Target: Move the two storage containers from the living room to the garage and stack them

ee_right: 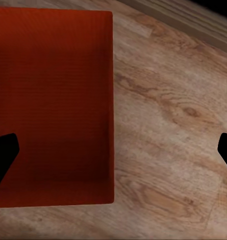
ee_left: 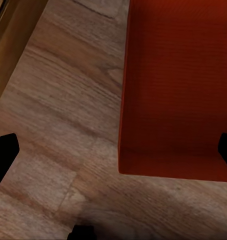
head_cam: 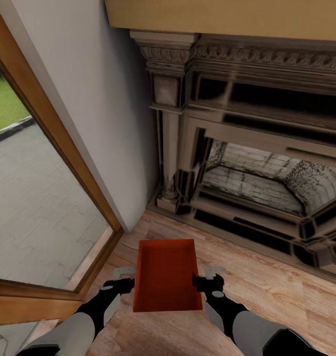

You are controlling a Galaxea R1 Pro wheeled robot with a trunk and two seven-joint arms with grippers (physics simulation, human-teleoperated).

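Home living room — ornate dark fireplace (head_cam: 247,148), wood plank floor (head_cam: 267,296), wood-framed glass door (head_cam: 44,198)

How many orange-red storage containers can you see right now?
1. The storage container sits between the left tool and right tool, over the wood plank floor before the fireplace. The second may be out of frame.

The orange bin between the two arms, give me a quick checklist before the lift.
1. Bin sits between both tools: ok.
2. Left tool straddles the bin's left wall: ok.
3. Right tool straddles the right wall: ok.
4. Tools clamped on the walls: not ok, both look open.
5. Bin empty: ok.
6. Room around it: fireplace ahead, glass door to the left, apparently apart from the bin: ok.
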